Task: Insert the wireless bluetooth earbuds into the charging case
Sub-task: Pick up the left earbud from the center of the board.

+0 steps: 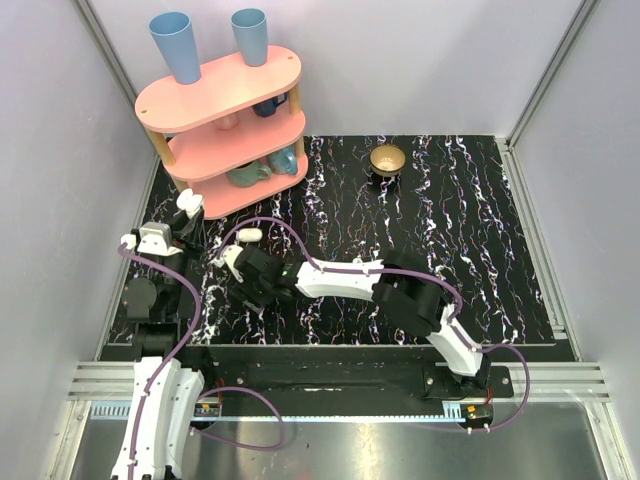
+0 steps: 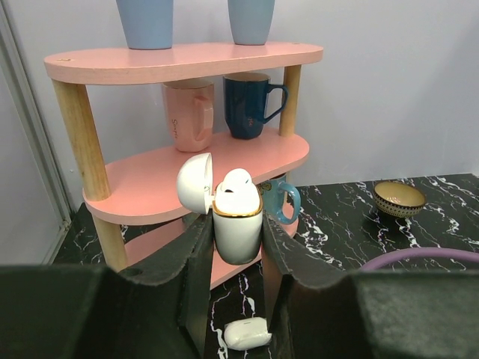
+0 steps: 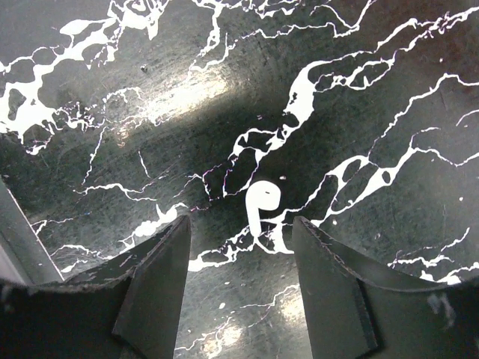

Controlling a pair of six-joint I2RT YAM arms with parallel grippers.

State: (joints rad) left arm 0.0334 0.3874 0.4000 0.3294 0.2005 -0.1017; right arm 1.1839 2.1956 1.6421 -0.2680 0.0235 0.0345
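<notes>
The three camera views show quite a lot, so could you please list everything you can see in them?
shelf: one, pink with wooden posts, back left of the table
cups: two, light blue, top tier
mugs: at least three; pink and dark blue on the middle tier, teal on the bottom tier
bowl: one, gold, back of the table
charging case: one, white, lid open, in the left fingers
earbuds: two, white; this one on the table under the right fingers, the other seated in the case
oval object: one, white, on the table below the case; unidentified
table: black, white-veined
left fingers: black, shut on the case
right fingers: black, open
</notes>
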